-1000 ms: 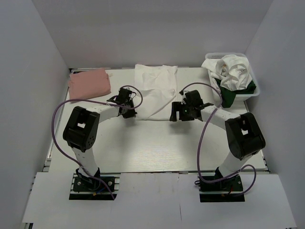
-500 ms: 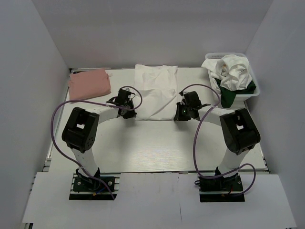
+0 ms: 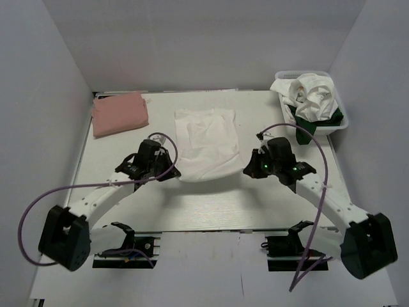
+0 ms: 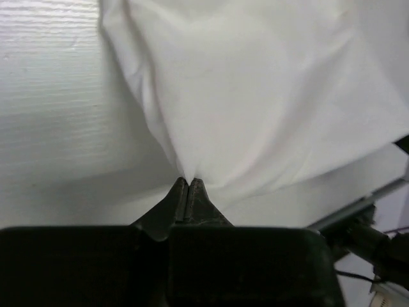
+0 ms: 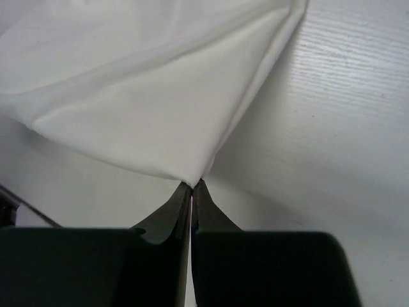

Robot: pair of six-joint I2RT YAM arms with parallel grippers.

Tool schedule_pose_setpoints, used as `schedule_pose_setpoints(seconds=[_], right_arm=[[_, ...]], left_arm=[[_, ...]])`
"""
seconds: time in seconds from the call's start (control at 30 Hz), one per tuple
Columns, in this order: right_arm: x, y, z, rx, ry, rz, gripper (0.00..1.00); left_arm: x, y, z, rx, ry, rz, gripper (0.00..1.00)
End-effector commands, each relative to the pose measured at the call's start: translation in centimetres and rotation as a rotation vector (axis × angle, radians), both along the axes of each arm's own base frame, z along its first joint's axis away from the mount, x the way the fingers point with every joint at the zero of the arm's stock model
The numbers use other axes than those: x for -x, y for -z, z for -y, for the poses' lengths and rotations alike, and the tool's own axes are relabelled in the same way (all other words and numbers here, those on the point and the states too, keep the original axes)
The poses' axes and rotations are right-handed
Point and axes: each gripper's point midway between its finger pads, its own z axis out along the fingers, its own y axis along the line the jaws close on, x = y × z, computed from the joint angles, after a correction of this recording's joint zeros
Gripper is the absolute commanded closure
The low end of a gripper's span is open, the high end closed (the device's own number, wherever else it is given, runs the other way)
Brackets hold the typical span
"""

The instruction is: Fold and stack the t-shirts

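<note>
Both jaws are pinched tight on the near corners of the white shirt. The left gripper holds the left corner and the right gripper the right, with the hem raised between them and the far part lying flat. To fold cleanly, I judge both arms should carry the hem away level and together, then lay it on the far edge. Grey walls enclose the white table. A basket at far right holds crumpled shirts, and a folded pink shirt lies far left.
</note>
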Motion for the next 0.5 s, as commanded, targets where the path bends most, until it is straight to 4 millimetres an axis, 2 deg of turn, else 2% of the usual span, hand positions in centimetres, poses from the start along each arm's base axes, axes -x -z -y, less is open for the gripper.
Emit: schedule_pose_setpoints(seconds=[0.0, 0.03, 0.13, 0.17, 0.2, 0.23, 0.3, 0.4, 0.43, 0.47], right_arm=[[3.7, -1.1, -0.1, -0.048, -0.057, -0.056, 1.00], [4.0, -2.3, -0.7, -0.081, -0.082, -0.030, 1.00], [3.1, -5.6, -1.0, -0.109, -0.077, 0.062, 1.00], [2.1, -8.2, -1.3, -0.131, -0.071, 0.120, 1.00], [1.7, -9.2, -1.2, -0.132, -0.051, 0.146, 1.00], [1.1, -10.5, -1.2, -0.143, -0.031, 0.175, 1.00], [-0.3, -11.8, -0.6, -0.143, 0.036, 0.229, 1.00], [-1.9, -13.3, -0.5, -0.153, 0.095, 0.260, 1.00], [-2.7, -13.0, -0.1, -0.143, 0.120, 0.249, 1.00], [-2.9, -12.9, -0.7, -0.139, 0.116, 0.240, 1.00]], left_arm=[[2.5, -4.0, 1.5, 0.130, 0.074, 0.044, 1.00], [2.6, -5.4, 1.7, 0.152, 0.087, 0.066, 1.00], [2.4, -9.4, 2.0, 0.178, 0.101, 0.153, 1.00], [2.1, -10.4, 1.9, 0.180, 0.093, 0.176, 1.00], [1.3, -11.9, 1.7, 0.169, 0.076, 0.220, 1.00], [0.9, -12.6, 1.5, 0.159, 0.067, 0.246, 1.00], [-0.3, -14.1, 0.9, 0.142, 0.020, 0.298, 1.00], [-2.4, -14.5, 0.7, 0.093, -0.025, 0.312, 1.00], [-3.0, -14.6, 0.7, 0.084, -0.036, 0.315, 1.00], [-3.8, -15.5, 0.7, 0.075, -0.054, 0.328, 1.00]])
